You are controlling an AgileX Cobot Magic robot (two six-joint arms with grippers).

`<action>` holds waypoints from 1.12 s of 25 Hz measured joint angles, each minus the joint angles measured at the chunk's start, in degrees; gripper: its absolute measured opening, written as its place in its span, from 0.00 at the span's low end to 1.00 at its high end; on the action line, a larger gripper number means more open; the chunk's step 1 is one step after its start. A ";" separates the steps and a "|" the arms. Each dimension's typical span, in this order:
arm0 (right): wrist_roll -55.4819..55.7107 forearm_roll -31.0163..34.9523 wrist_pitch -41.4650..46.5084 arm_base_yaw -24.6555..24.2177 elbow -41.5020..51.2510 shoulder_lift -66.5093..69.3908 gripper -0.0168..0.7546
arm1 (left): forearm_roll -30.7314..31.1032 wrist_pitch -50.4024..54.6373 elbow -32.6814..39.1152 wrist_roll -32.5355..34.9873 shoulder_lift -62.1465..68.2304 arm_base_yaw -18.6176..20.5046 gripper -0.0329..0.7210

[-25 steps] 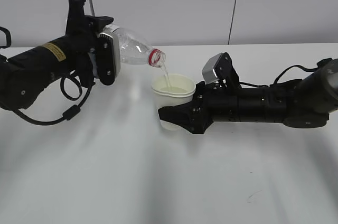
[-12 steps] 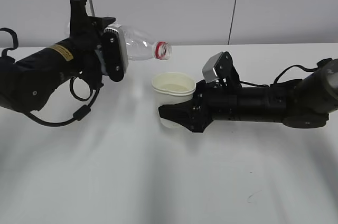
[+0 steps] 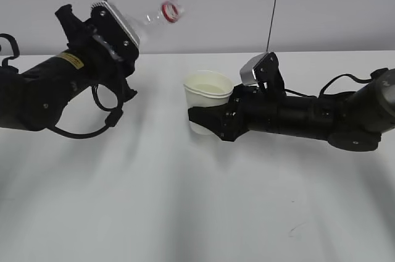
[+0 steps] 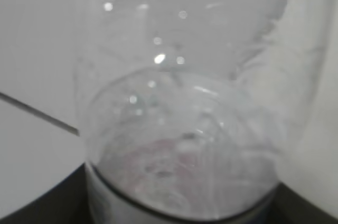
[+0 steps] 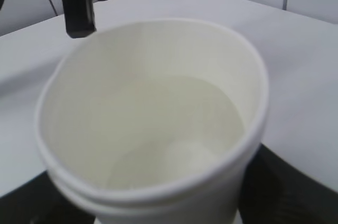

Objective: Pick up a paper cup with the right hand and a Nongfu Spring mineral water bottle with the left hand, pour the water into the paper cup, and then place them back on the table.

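My left gripper (image 3: pixel 114 33) is shut on the clear water bottle (image 3: pixel 154 18), which tilts up to the right with its red neck ring (image 3: pixel 169 10) and open mouth raised above the table. The bottle fills the left wrist view (image 4: pixel 179 129); its label is hidden. My right gripper (image 3: pixel 207 120) is shut on the cream-white paper cup (image 3: pixel 207 104), upright just above the white table (image 3: pixel 185 212). The cup's rim is squeezed slightly out of round. In the right wrist view the cup (image 5: pixel 153 129) holds water. The bottle mouth is up and left of the cup, apart from it.
A small dark scuff mark (image 3: pixel 298 230) lies on the table at the front right. Grey wall panels (image 3: pixel 216 2) stand behind the table's far edge. Black cable loops (image 3: pixel 105 117) hang under the left arm.
The left gripper has tilted the bottle back up, from pouring into the cup to mouth raised; the water stream has stopped. The right gripper with the cup has shifted slightly right and up.
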 joint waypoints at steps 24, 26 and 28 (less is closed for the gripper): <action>-3.29 7.10 4.43 0.00 0.00 0.00 0.69 | -2.13 -5.33 -0.02 -59.01 6.97 -0.07 0.58; -3.58 8.88 5.17 0.00 0.00 0.00 0.69 | -1.89 -5.62 -0.02 -59.01 7.55 -0.07 0.58; -4.08 11.22 6.88 0.00 0.00 0.00 0.69 | -1.83 -6.01 -0.02 -59.01 8.05 -0.09 0.58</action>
